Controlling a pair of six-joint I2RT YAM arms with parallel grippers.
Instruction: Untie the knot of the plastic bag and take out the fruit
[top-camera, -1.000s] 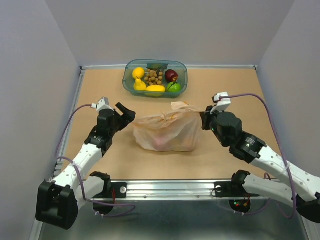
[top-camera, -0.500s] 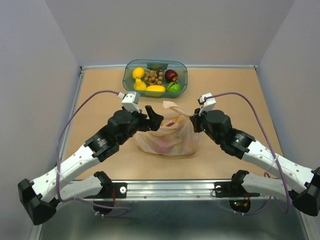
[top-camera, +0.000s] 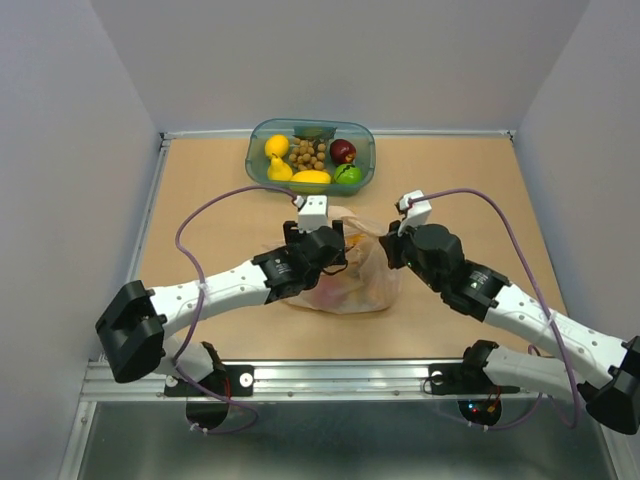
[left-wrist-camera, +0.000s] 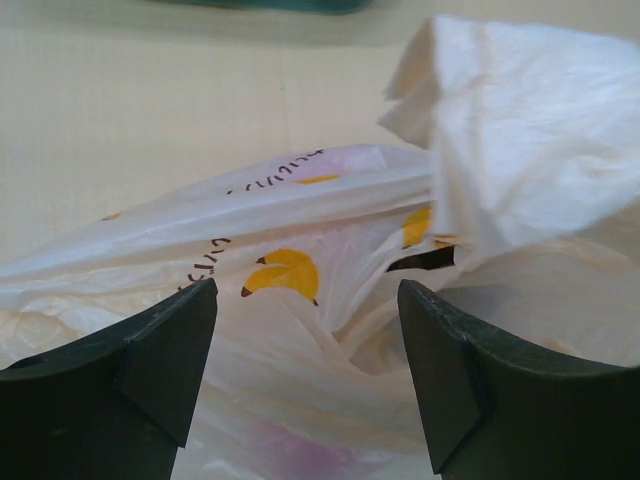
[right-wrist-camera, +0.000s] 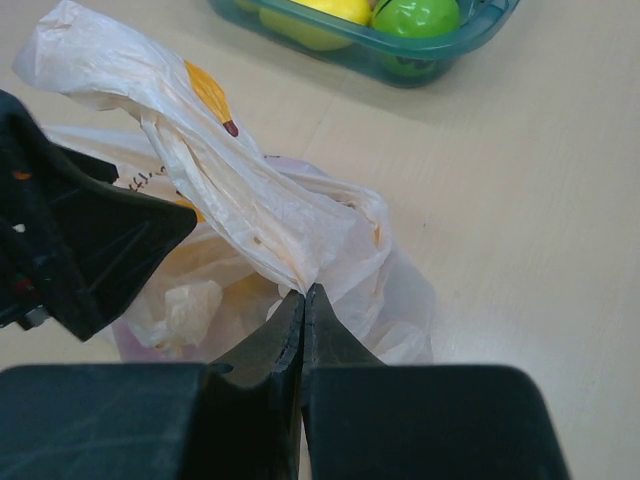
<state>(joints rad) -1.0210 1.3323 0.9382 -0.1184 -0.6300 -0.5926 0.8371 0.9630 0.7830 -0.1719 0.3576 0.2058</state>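
The plastic bag (top-camera: 362, 285) lies mid-table, pale peach film with orange-yellow marks. My right gripper (top-camera: 388, 246) is at its right top edge and is shut on a bunch of bag film (right-wrist-camera: 300, 250). A loose handle strip (right-wrist-camera: 190, 110) stands up from that pinch. My left gripper (top-camera: 338, 254) hovers over the bag's top, open, its fingers (left-wrist-camera: 165, 360) on either side of creased film (left-wrist-camera: 300, 330) without pinching it. A pink fruit (top-camera: 325, 291) shows dimly through the film, also in the left wrist view (left-wrist-camera: 290, 445). I cannot pick out a distinct knot.
The teal tub (top-camera: 365, 160) stands at the back centre with yellow fruit, a brown ball cluster, a red one and a green apple (right-wrist-camera: 415, 15). The two grippers are close together over the bag. The table's walls rise left and right.
My left arm swung in from the left to hover open over the bag's top. My right gripper shifted slightly left, still holding the bag's edge, and the bag bunched up narrower.
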